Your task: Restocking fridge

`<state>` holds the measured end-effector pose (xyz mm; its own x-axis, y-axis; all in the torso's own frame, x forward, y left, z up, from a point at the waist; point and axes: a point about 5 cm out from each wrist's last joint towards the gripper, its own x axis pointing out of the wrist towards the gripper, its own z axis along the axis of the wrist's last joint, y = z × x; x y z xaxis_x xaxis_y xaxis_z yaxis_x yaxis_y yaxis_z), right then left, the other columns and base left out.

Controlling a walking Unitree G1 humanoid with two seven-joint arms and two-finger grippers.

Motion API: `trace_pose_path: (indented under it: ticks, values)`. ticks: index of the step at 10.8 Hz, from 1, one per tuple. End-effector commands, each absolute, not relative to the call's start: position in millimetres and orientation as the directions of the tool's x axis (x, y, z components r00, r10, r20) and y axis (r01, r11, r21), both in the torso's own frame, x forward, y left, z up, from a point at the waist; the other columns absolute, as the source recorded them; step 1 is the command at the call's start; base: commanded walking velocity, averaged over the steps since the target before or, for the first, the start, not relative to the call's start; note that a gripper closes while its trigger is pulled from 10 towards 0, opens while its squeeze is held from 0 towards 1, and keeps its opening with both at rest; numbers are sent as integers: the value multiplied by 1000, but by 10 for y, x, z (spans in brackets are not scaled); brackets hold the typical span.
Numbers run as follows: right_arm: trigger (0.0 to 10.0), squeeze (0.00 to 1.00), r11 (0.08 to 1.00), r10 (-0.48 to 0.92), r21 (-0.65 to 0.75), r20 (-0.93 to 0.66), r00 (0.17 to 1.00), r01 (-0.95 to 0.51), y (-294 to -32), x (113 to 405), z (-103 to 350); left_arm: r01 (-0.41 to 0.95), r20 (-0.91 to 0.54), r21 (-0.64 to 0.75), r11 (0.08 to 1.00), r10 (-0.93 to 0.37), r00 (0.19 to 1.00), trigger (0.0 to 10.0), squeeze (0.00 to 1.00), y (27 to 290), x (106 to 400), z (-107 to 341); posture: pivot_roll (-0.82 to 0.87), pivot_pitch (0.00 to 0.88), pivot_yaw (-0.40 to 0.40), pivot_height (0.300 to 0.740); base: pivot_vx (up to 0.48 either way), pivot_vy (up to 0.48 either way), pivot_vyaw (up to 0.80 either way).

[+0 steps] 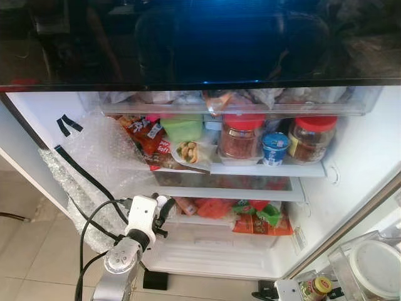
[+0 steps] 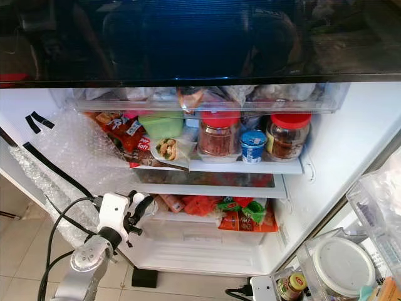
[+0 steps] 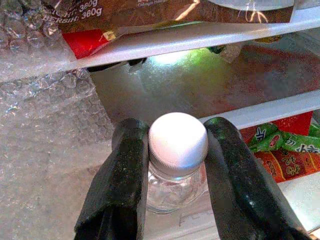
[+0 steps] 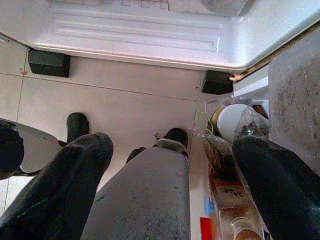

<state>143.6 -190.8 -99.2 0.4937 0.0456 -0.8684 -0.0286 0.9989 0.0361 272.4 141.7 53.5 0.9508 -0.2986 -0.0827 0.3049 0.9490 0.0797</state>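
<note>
Open fridge point(image 1: 351, 182) ahead, white walls, tiled floor point(image 1: 31, 251) below, glossy dark panel across the top.

Far left of the left gripper point(image 3: 172, 175): bubble wrap point(image 1: 94, 157) draped down the fridge's left wall, held with black tape.

Left gripper raised at the lower-left of the cavity, level with the lower shelf, fingers point(image 3: 120, 185) closed on a small clear glass bottle point(image 3: 175, 187) with a rounded white cap point(image 3: 177, 145). Gripped at the neck just under the cap, one finger each side, bottle upright. Not yet set down; bubble wrap just beside it on one side.

Above and to the right of that gripper: middle shelf point(image 1: 263, 169) crowded with a green container point(image 1: 182, 128), two red-lidded jars point(image 1: 241, 141), a blue-topped cup point(image 1: 274, 148) and snack packets. Just to its right, on the lower shelf, red and green packets point(image 1: 257, 216).

Further right, low by the door: right gripper point(image 4: 170, 165), idle, pointing at the floor, fingers spread apart with nothing between. Door bins near it holding a white-lidded tub point(image 1: 376, 266) and a small jar.

Likely risks: smooth glass neck slipping through the pads if tilted; bottle base catching the shelf lip or snagging the wrap on the way in; tipping once released among soft packets, since little flat room looks free.
</note>
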Motion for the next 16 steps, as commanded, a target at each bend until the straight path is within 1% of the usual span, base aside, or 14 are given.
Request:
trace_pose_path:
  ticks: [1,4,5,7,8,9,16]
  values:
    - [10000,0,1000,8,12,-868,497,5,-2012,1421,-984,305,-67,90,948,-300,952,10000,0,1419,2736,555,-43,46,57,740,0,0,0]
    - [10000,0,1000,13,14,-873,488,-1,-2006,1407,-990,302,-58,88,949,-297,953,10000,0,1423,2746,567,-41,34,58,740,0,0,0]
    - [10000,0,1000,16,16,-873,487,-4,-2003,1405,-992,301,-57,87,950,-297,953,10000,0,1424,2747,568,-42,33,59,726,0,0,0]
    - [10000,0,1000,17,18,-871,491,-2,-1999,1411,-989,303,-56,87,949,-299,953,10000,0,1403,2762,571,-45,32,59,681,0,0,0]
    - [10000,0,1000,19,22,-870,493,1,-1997,1414,-988,303,-56,86,949,-299,953,10000,0,1396,2767,573,-45,33,59,676,0,0,0]
    - [10000,0,1000,20,28,-863,505,8,-1997,1424,-982,304,-55,85,949,-300,952,10000,0,1391,2771,575,-44,36,58,676,0,0,0]
    - [10000,0,1000,23,31,-862,506,6,-2005,1432,-978,287,-45,76,955,-284,958,10000,0,1392,2791,596,-42,50,53,676,0,0,0]
